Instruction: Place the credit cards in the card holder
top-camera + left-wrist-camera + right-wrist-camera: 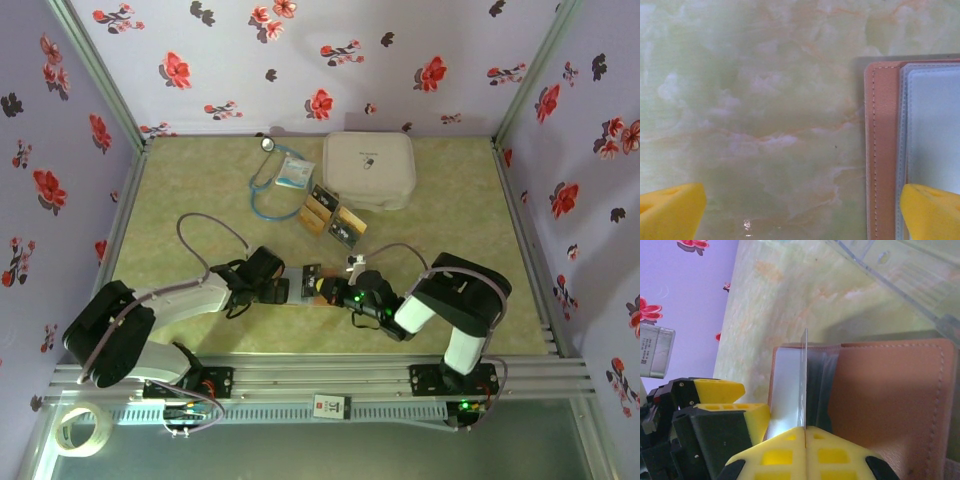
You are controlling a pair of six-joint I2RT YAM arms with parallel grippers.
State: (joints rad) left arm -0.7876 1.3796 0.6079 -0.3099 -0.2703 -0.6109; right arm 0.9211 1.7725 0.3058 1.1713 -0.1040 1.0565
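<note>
At the near edge, the left arm rises from its base at 7 o'clock, folds back at the elbow and lies low across the table, forearm pointing toward 3 o'clock. The right arm mirrors it from 5 o'clock, its elbow bent high and its forearm sloping down toward 9 o'clock, so the two wrists meet nose to nose just inside the near edge. A roll of clear tape (76,430) lies off the table (180,200) at 7 o'clock, beside the left base. The card holder (883,150) lies open and flat between the wrists, at 6 o'clock of the table centre, pinkish-brown cover down and greyish clear pockets up. The left gripper (286,290) is spread wide, with one yellow fingertip (932,212) over the holder's pocket edge and the other over bare table. The right gripper (804,435) is pressed closed, pinching a credit card (803,375) that leans over toward flat, its far end over the open pockets. Whether it is already inside a pocket cannot be told. Farther out, at 12 o'clock of the holder, the loose credit cards (331,215), black and gold, lie in a small cluster. Beyond them are a white rounded case (368,170) at 1 o'clock and, at 11 o'clock, a blue stethoscope (266,185) curled around a white-blue packet (295,172).
</note>
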